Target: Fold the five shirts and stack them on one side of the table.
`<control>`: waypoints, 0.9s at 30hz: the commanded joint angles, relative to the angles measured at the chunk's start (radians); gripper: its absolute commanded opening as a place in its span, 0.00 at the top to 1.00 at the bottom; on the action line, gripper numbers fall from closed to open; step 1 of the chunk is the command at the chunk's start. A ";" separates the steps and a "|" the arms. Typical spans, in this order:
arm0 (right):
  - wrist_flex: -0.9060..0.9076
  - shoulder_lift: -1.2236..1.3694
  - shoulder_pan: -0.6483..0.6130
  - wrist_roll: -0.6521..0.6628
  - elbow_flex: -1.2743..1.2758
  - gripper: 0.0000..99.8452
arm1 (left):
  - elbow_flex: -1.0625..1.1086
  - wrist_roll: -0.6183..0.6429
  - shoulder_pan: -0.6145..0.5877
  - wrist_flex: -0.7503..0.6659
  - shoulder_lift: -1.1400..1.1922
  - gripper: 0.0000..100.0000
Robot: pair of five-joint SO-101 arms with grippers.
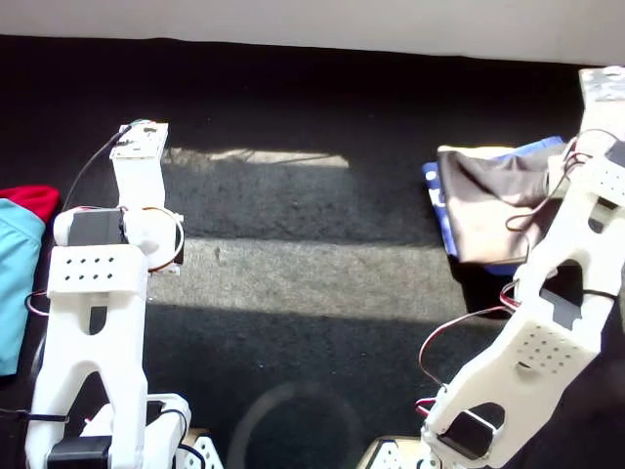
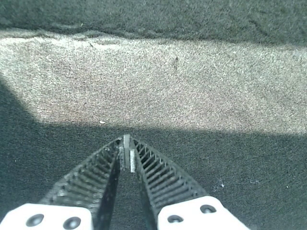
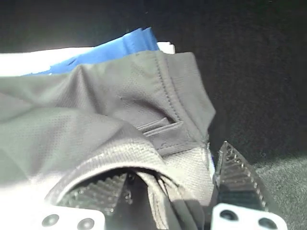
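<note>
It seems a robot lab bench: black felt table, white left arm at 7 o'clock, right arm at 5 o'clock.

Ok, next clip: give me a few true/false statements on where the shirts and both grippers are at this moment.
1. The left gripper is shut with nothing in it, over bare table. True.
2. The grey shirt lies on top of the blue shirt. True.
3. The teal shirt is in that same stack. False: it lies at the table's other side, by the left arm, next to the red shirt.
4. The right gripper hangs over bare table. False: it is at the grey shirt, open, with cloth between its fingers.
</note>
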 commanded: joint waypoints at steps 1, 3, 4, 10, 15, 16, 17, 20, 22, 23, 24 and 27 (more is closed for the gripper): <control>-0.016 -0.004 0.027 -0.051 -0.062 0.77 | -0.008 -0.005 -0.007 -0.009 -0.031 0.99; -0.016 -0.004 0.031 -0.035 -0.044 0.77 | -0.010 -0.005 -0.007 -0.011 -0.031 0.99; -0.016 -0.004 0.031 -0.035 -0.031 0.77 | -0.010 -0.005 -0.007 -0.011 -0.031 0.99; -0.044 0.013 0.007 -0.031 0.059 0.77 | -0.010 -0.005 -0.007 -0.011 -0.031 0.99; -0.053 0.070 0.010 -0.035 0.065 0.77 | -0.007 -0.005 -0.007 -0.006 -0.031 0.99; -0.050 0.081 0.010 -0.035 0.067 0.77 | -0.007 -0.005 -0.007 -0.006 -0.031 0.99; -0.047 0.091 0.010 -0.035 0.071 0.77 | -0.007 -0.005 -0.007 -0.006 -0.031 0.99; -0.045 0.124 0.010 -0.037 0.071 0.77 | -0.007 -0.005 -0.007 -0.006 -0.031 0.99; -0.045 0.128 0.021 -0.060 0.065 0.77 | -0.007 -0.005 -0.007 -0.008 -0.031 0.99; -0.048 0.124 0.028 -0.091 0.062 0.77 | -0.007 -0.005 -0.007 -0.009 -0.031 0.99; -0.045 0.116 0.031 -0.121 0.045 0.77 | -0.007 -0.006 -0.007 -0.009 -0.031 0.99; -0.027 0.084 0.038 -0.178 0.010 0.77 | -0.010 -0.006 -0.007 -0.009 -0.031 0.99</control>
